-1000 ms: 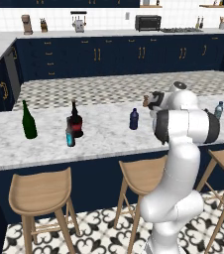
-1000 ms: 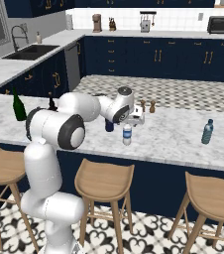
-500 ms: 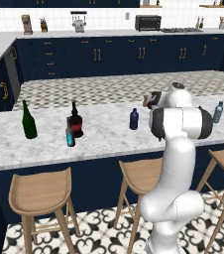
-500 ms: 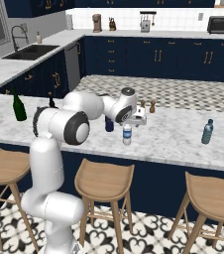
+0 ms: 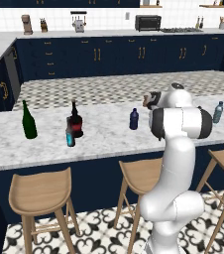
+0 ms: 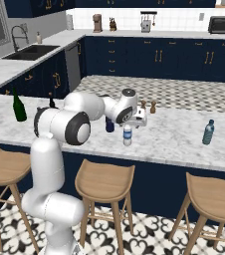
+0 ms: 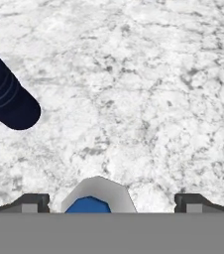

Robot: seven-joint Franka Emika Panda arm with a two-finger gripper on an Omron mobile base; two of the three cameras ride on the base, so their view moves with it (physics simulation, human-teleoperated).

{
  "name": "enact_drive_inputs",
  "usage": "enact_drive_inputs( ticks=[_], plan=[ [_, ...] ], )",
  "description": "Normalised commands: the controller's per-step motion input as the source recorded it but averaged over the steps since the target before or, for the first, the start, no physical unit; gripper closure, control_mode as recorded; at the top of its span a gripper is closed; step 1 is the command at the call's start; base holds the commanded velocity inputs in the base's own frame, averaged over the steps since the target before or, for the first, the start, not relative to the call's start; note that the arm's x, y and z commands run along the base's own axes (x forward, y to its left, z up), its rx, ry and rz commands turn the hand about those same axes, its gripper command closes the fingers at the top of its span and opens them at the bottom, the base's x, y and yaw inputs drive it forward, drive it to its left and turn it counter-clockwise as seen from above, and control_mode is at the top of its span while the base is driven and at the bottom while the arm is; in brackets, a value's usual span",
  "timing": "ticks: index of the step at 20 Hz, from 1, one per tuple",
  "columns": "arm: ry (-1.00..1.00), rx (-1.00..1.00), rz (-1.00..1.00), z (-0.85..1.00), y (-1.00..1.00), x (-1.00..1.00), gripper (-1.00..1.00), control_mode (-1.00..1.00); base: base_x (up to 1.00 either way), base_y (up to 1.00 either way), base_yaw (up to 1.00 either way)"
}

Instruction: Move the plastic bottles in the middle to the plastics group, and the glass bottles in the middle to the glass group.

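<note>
Looks like the pick of the pale whitish bottle [image 6: 127, 134] with the blue band, standing mid-bench [image 6: 174, 142] just beside the stubby navy bottle [image 6: 109, 124]. Got the end effector [image 7: 112, 203] spread wide and empty, hovering right over the pale one's blue cap [image 7: 89, 205], with that cap sitting off-centre toward one of the fingertips [image 7: 33, 202]. To do this well: nudge sideways first to centre the cap in the gap, then drop straight down and close on the body below the cap rather than on the cap itself. Probably light and tippy, so go slow, and keep clear of the navy one on the way down. After that, carry across to the slim pale water bottle [image 6: 208, 132], well apart toward the robot's right, and set down upright near it. Versus a second ago: only a small creep of the wrist in over the pale bottle, no bottle shifted, no drive of the base. Not yet touched: the cyan-bottomed bottle [image 5: 70, 137], just beside the red-label bottle [image 5: 75, 121].
</note>
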Motion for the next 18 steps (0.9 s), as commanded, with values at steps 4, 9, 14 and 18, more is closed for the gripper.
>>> enact_drive_inputs(
  ticks=[4,9,14,18],
  plan=[
    [0.00,0.00,0.00,-0.06,0.09,0.00,-1.00,-1.00,0.00,0.00,0.00],
    [0.00,0.00,0.00,-0.18,0.05,0.00,1.00,-1.00,0.00,0.00,0.00],
    [0.00,0.00,0.00,-0.04,-0.10,-0.04,1.00,-1.00,0.00,0.00,0.00],
    [-0.01,0.00,0.00,0.18,-0.43,-0.20,1.00,-1.00,0.00,0.00,0.00]
  ],
)
